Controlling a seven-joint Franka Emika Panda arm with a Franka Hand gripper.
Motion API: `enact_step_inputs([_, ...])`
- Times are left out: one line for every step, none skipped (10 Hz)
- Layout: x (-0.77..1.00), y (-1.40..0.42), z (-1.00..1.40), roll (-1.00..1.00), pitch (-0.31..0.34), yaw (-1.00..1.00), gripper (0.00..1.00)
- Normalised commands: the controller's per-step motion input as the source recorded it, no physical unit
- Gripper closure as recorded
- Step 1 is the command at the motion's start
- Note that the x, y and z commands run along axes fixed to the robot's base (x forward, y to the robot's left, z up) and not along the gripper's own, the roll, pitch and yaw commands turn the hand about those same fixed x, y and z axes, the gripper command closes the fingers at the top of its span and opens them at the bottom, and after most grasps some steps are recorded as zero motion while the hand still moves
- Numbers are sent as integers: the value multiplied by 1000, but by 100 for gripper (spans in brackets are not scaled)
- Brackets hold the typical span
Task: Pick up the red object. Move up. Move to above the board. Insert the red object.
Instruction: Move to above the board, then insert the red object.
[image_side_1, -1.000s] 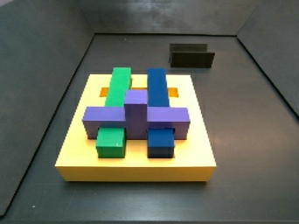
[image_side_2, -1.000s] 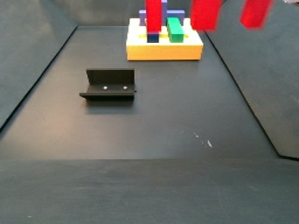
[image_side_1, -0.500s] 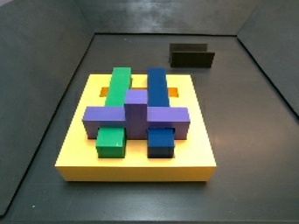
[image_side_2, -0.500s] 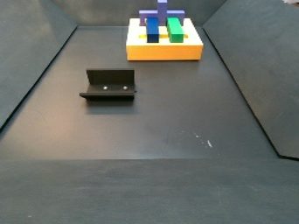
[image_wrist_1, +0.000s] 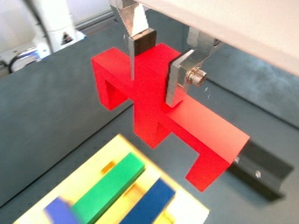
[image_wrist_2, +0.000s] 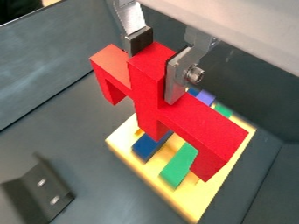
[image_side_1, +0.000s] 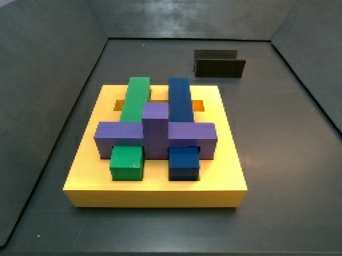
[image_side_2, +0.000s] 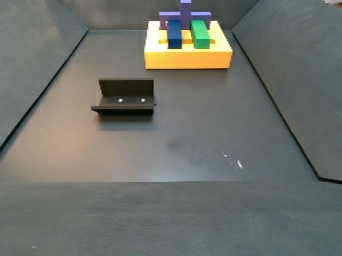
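Observation:
In both wrist views my gripper (image_wrist_1: 158, 61) (image_wrist_2: 158, 59) is shut on the central stub of the red object (image_wrist_1: 158, 122) (image_wrist_2: 158, 109), a bright red comb-shaped piece, held high in the air. Below it lies the yellow board (image_wrist_2: 193, 197) (image_wrist_1: 100, 179) with green (image_wrist_1: 111, 185) and blue (image_wrist_1: 152, 206) blocks. In both side views the board (image_side_1: 154, 185) (image_side_2: 187, 57) carries green, blue and purple blocks (image_side_1: 156, 130). Neither my gripper nor the red object shows in the side views.
The dark L-shaped fixture stands on the grey floor, apart from the board (image_side_1: 221, 65) (image_side_2: 124, 97); it also shows in both wrist views (image_wrist_1: 263, 171) (image_wrist_2: 41, 188). Grey walls ring the floor.
One second ago the red object showed at the upper edge of a side view above the board; it has since moved out of that view. The board and fixture have not moved.

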Motion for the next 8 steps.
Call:
enact_step_inputs([151, -771, 109, 14, 159, 11, 100])
enact_step_inputs([117, -424, 74, 14, 152, 6, 100])
enact_step_inputs([70, -203, 45, 7, 108, 12, 100])
enact_step_inputs([-49, 0, -289, 41, 0, 0, 100])
enact_step_inputs([94, 574, -500, 109, 31, 126, 100])
enact_step_inputs([89, 700, -560, 144, 7, 109, 100])
enact_step_inputs([-323, 186, -809, 286, -51, 243, 100])
enact_step_inputs([-406, 0, -871, 264, -74, 194, 100])
